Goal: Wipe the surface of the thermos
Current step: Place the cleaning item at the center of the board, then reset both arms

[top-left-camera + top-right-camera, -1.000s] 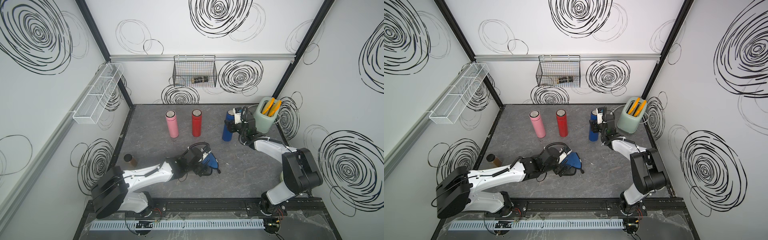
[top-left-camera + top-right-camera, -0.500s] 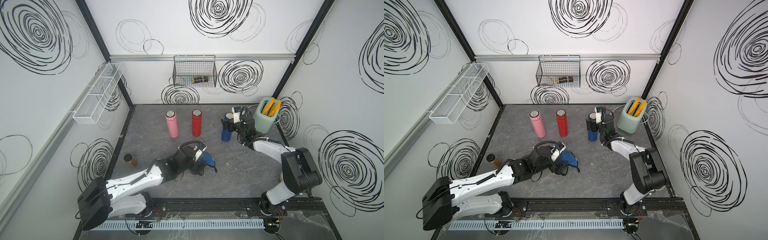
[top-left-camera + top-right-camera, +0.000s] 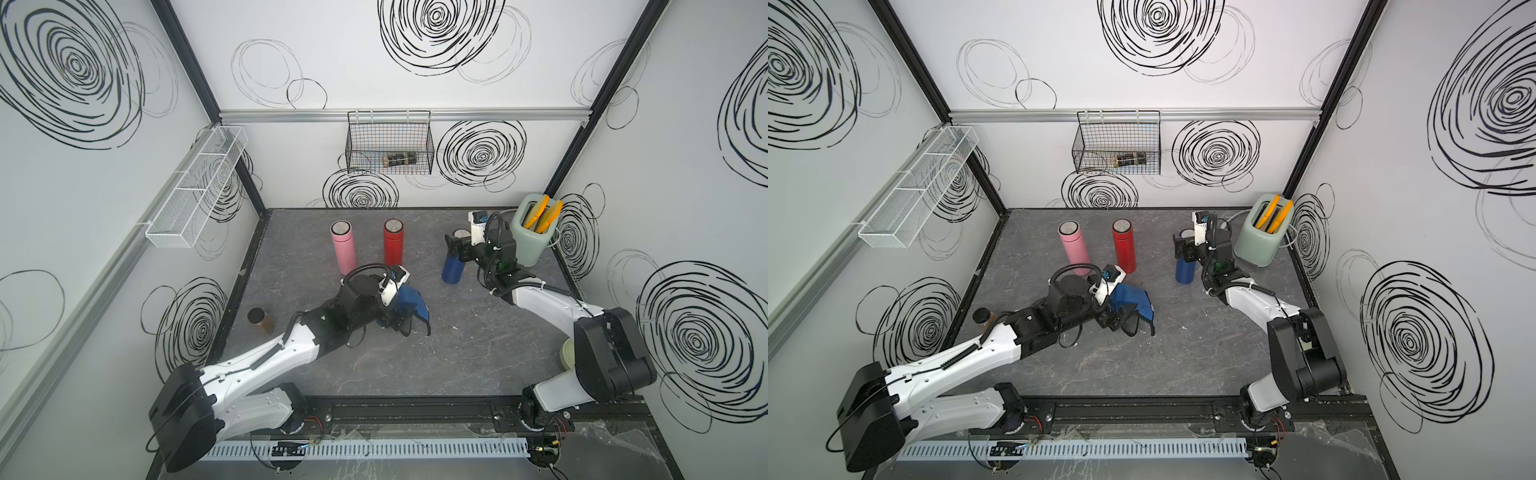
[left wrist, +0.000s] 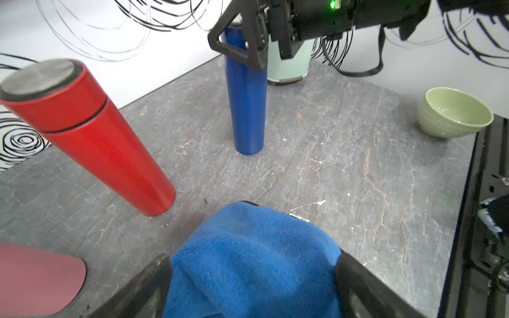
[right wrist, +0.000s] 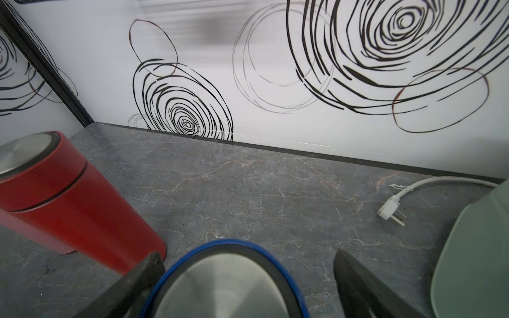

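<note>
The right claw hangs over the cap of the blue thermos, its two black jaws spread wide to either side of the steel lid. Bare bench shows between one jaw and the blue rim, so nothing is being squeezed. On the other side the jaw overlaps the rim, and contact cannot be told. Straddling the top this way looks meant to steady the bottle from above while leaving its wall free for wiping. In both top views the blue thermos stands upright near the back right corner of the bench. It is just beside a pale green toaster with orange pieces in its slots. The toaster's plug lies loose by the back edge.

The left claw sits low near the middle of the bench, jaws also spread wide. A bunched blue cloth is heaped between them and spills onto the surface — held there by the jaws. Cloth and blue thermos are well apart, so no wiping contact exists now.

A red thermos and a pink thermos stand upright side by side toward the back edge, behind the cloth. A green bowl rests by the right edge, and a small brown jar by the left edge. With the left claw gripping the cloth, the likely next need is carrying it across to the blue wall.
</note>
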`<state>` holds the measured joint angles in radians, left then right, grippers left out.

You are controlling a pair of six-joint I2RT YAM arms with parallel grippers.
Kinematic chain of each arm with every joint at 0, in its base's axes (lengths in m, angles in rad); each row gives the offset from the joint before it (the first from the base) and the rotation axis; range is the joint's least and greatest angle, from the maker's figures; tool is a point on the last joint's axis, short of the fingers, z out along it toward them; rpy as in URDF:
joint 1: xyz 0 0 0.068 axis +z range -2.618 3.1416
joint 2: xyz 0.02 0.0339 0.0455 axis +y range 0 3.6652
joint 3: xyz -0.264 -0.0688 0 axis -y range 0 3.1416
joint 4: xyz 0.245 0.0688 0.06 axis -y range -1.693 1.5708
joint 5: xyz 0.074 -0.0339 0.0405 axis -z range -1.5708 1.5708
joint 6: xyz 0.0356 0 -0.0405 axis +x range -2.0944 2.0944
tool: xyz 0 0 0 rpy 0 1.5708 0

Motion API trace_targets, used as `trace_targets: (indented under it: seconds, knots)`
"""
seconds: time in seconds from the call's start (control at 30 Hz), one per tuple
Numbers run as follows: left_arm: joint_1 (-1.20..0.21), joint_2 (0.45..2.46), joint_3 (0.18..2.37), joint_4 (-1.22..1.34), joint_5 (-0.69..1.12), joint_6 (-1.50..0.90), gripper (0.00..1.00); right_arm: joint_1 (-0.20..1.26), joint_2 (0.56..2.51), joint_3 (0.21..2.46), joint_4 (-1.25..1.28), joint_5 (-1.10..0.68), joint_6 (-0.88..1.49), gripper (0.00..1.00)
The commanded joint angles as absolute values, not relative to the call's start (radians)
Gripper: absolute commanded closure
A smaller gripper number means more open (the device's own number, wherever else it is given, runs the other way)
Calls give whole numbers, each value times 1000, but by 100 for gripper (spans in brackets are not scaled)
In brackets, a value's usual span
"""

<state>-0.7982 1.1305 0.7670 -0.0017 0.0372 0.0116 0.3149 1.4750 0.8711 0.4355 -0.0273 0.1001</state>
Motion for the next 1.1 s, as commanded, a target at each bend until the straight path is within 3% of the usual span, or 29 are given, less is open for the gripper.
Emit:
trace_targets:
  seconds: [0.0, 0.23, 0.43, 0.6, 0.83, 1.07]
  knots:
    - [-792, 1117, 830, 8, 95, 42, 4, 320, 1409, 880, 465, -63, 98, 2]
    - [-788, 1149, 961, -63, 166, 74, 4, 323, 1292, 899, 454, -110, 128, 2]
    - [-745, 1119, 1020, -64, 118, 12, 4, 331, 1154, 943, 336, -96, 143, 2]
    - [-584, 996, 814, 129, 133, -94, 4, 331, 1036, 909, 181, -20, 143, 2]
    - [-357, 839, 471, 490, 75, -218, 4, 305, 861, 651, 196, 72, 113, 2]
    - [-339, 719, 223, 712, -76, -197, 4, 279, 785, 339, 392, 145, 181, 2]
